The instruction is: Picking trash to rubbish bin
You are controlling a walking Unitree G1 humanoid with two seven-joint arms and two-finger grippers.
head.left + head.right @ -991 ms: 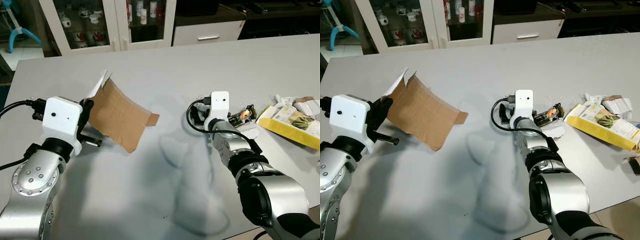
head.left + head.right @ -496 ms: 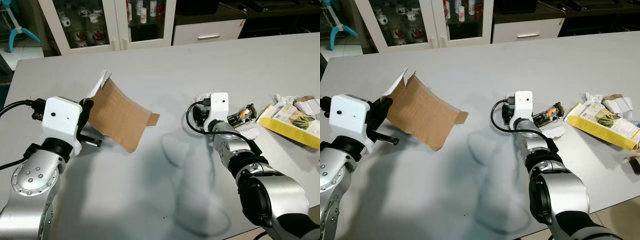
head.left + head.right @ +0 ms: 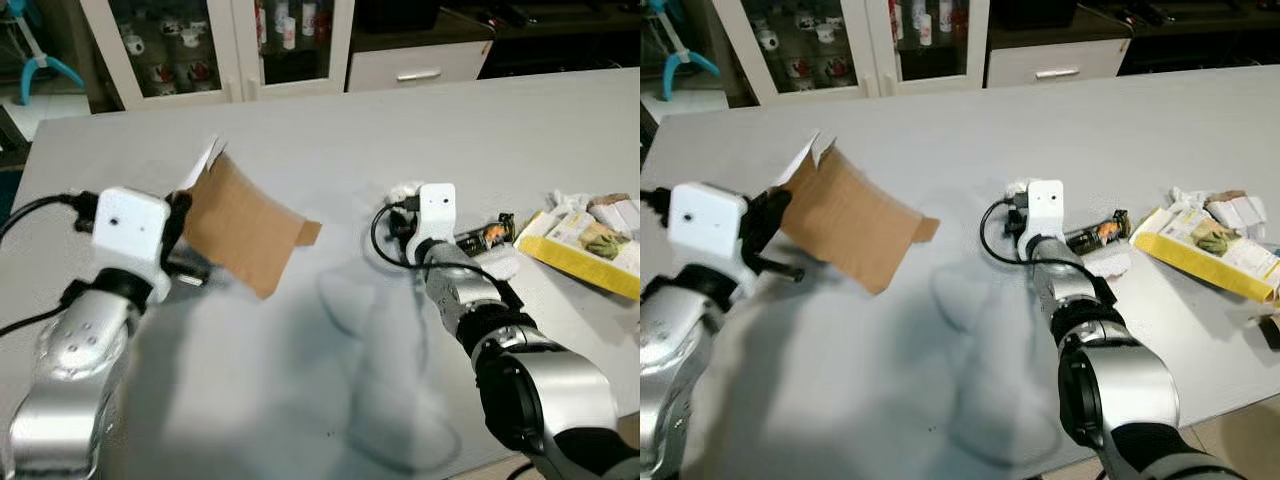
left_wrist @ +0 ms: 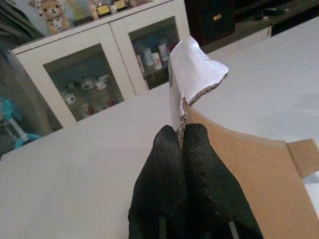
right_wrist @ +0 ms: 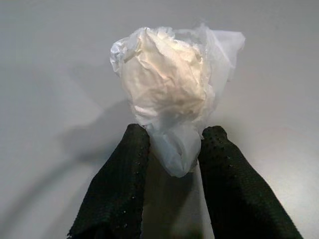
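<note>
Between our right gripper fingers sits a crumpled plastic wad, light and squashy, pinched by its tail. Our left gripper clamps stiff cardboard at its edge.

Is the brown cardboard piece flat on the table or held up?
Held up: left gripper, shut on the brown cardboard piece, holds it tilted above the grey table.

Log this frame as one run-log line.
left gripper: shut on cardboard piece, held above table | right gripper: shut on crumpled white wrapper | yellow packet: on table
</note>
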